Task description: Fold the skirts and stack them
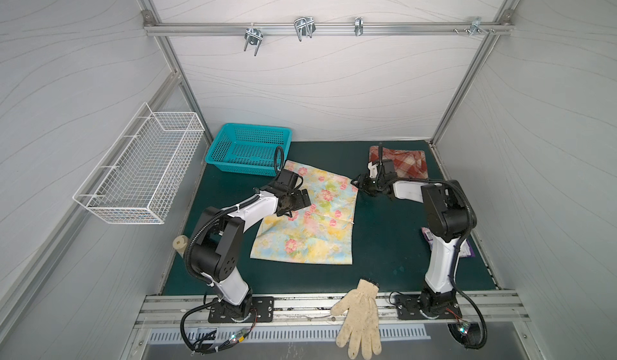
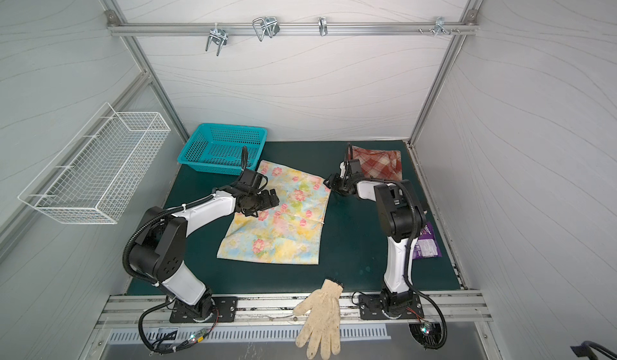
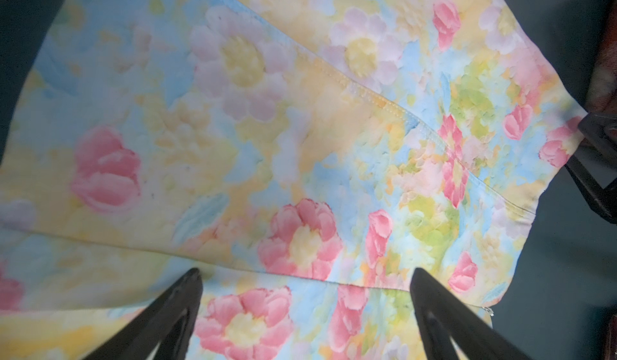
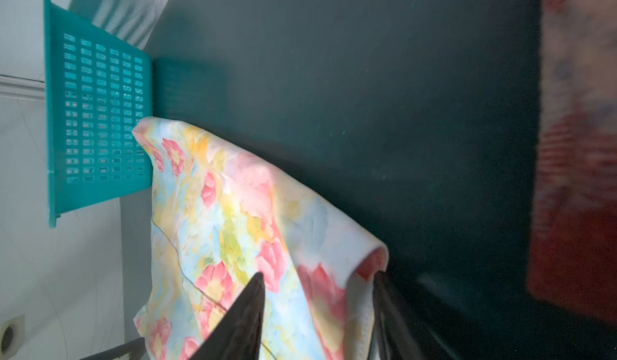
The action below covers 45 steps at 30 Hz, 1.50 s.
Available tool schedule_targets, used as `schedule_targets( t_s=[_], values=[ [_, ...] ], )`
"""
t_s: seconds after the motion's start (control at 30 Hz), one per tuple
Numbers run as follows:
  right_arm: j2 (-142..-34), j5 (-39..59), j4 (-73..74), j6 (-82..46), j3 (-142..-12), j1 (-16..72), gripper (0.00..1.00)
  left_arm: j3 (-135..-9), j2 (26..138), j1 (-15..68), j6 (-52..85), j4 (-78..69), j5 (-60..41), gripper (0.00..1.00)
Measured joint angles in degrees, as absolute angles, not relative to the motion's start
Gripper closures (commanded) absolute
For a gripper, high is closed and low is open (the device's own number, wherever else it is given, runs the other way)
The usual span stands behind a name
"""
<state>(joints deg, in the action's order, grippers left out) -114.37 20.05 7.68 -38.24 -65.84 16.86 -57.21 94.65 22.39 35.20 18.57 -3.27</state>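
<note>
- In both top views you had the floral skirt [image 1: 320,221] [image 2: 287,231] spread flat on the green mat [image 1: 384,241], with one far corner just beside the teal basket [image 1: 248,151]
- The plaid skirt [image 1: 409,164] [image 2: 380,164] lay as a compact rectangle at the far right of the mat, apart from the floral one
- Your left claw [image 1: 302,201] [image 2: 272,199] hung over the left half of the floral skirt, jaws spread wide and nothing between them
- Your right claw [image 1: 359,184] [image 2: 330,183] sat low at the skirt's far right corner; from up there you could not tell how its jaws stood
- A knitted glove [image 1: 360,315] lay across the front rail between your two arm bases
- In the left wrist view your left claw [image 3: 306,271] showed both fingers far apart, with the floral cloth and a stitched seam filling the view beyond them
- In the right wrist view your right claw [image 4: 318,275] had one finger on each side of a raised fold at the skirt's corner; you could not tell whether they pinched it
- There the plaid skirt was only a red blur at the edge
</note>
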Motion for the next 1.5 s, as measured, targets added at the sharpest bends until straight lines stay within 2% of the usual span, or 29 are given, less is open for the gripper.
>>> schedule_targets(
  t_s=[0.17,0.3,0.47,0.53,0.67,0.97,1.2,1.43,1.47,1.5],
  values=[
    [-114.5,20.58,8.05,-39.24,-66.54,17.19,0.51,-57.21,94.65,22.39,35.16,18.57,-3.44,0.03],
    [-114.93,20.99,8.21,-39.64,-68.1,17.41,0.56,-57.21,94.65,22.37,35.11,18.57,-3.46,0.03],
    [-116.57,21.91,9.17,-40.93,-68.53,17.43,0.69,-57.21,94.65,22.26,35.11,18.57,-3.49,0.03],
    [-117.49,22.2,9.34,-41.41,-68.53,17.45,0.78,-57.21,94.65,22.15,35.11,18.57,-3.49,0.03],
    [-118.08,22.87,9.67,-42.5,-68.51,17.45,0.87,-57.21,94.65,22.09,35.11,18.57,-3.49,0.03],
    [-115.13,24.58,16.01,-48.82,-62.48,17.43,0.9,-57.21,94.63,21.67,35.0,18.59,-3.46,0.03],
    [-105.16,26.26,20.1,-54.98,-55.22,17.43,0.9,-57.21,93.34,20.88,34.89,18.52,-3.75,0.03],
    [-94.02,25.69,20.38,-56.01,-52.25,17.43,0.92,-57.19,92.64,19.49,34.72,18.44,-5.08,0.03],
    [-92.79,25.5,20.14,-55.86,-52.27,17.43,0.87,-57.19,92.64,19.35,34.72,18.41,-5.26,0.03],
    [-91.85,25.3,19.84,-55.72,-52.36,17.43,0.71,-57.17,92.64,19.16,34.72,18.41,-5.41,0.03]
  ],
)
